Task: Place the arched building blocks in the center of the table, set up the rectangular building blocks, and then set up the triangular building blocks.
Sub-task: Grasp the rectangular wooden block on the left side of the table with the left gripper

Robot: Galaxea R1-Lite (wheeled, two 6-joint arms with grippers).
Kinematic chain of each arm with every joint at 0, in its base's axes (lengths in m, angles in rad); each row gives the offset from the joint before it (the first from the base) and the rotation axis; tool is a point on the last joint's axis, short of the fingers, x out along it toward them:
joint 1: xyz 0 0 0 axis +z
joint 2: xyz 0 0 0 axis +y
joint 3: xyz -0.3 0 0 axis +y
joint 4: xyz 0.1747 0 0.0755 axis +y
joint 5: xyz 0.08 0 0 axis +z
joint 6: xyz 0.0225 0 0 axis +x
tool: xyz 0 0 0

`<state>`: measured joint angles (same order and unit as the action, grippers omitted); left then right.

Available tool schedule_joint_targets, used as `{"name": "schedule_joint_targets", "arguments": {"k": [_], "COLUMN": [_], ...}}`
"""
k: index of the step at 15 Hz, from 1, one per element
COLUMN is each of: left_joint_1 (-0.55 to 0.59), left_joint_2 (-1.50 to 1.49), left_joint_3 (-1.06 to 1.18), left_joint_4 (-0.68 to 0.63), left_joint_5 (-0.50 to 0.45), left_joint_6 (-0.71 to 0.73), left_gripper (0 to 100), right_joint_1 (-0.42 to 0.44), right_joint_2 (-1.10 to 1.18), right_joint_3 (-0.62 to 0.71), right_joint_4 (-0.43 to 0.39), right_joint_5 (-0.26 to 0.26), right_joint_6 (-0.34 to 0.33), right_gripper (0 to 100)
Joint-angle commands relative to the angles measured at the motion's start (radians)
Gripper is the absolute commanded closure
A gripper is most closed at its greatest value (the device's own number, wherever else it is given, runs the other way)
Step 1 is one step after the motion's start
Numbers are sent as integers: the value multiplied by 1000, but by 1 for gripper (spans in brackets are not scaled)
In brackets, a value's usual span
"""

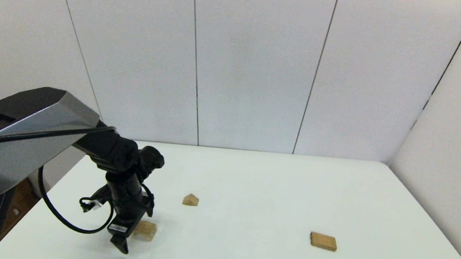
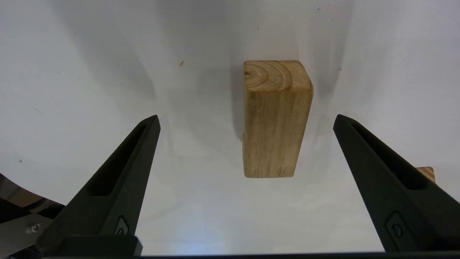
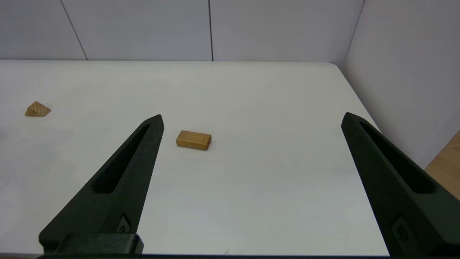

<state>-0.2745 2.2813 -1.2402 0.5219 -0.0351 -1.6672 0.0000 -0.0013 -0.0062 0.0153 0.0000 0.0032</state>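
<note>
Left gripper poised over the arched block at the desk's near-left; fingers spread wide, nothing held.

In the left wrist view the left gripper points down at the arched block, which lies flat on the white desk between the two black fingers, clear of both. End grain shows on one short face. A corner of another wooden piece peeks from behind one finger; which piece, cannot tell. Triangular block sits peak-up just beyond the arched block, toward the desk's middle, apart from it. Rectangular block lies flat well off to the right. Right gripper is out of the head view; its wrist view shows the fingers wide apart and empty, above the desk's near side, facing the rectangular block and, farther off, the triangular block.
</note>
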Motion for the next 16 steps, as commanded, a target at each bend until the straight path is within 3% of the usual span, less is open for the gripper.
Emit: {"name": "schedule_joint_targets", "arguments": {"k": [1, 9, 10, 16], "left_joint_1": [0, -9, -11, -9], "left_joint_2": [6, 20, 20, 20], "left_joint_3": [-27, -39, -39, -41], "left_joint_4": [4, 1, 1, 1], "left_joint_5": [1, 1, 1, 1], "left_joint_6": [-35, -34, -34, -35], "left_gripper": [0, 0, 100, 100], "right_joint_1": [0, 0, 0, 0], "right_joint_2": [0, 0, 0, 0], "right_joint_3": [0, 0, 0, 0], "right_joint_4": [0, 0, 0, 0], "right_joint_5": [0, 0, 0, 0], "right_joint_6": [0, 0, 0, 0], "right_gripper": [0, 0, 0, 0]}}
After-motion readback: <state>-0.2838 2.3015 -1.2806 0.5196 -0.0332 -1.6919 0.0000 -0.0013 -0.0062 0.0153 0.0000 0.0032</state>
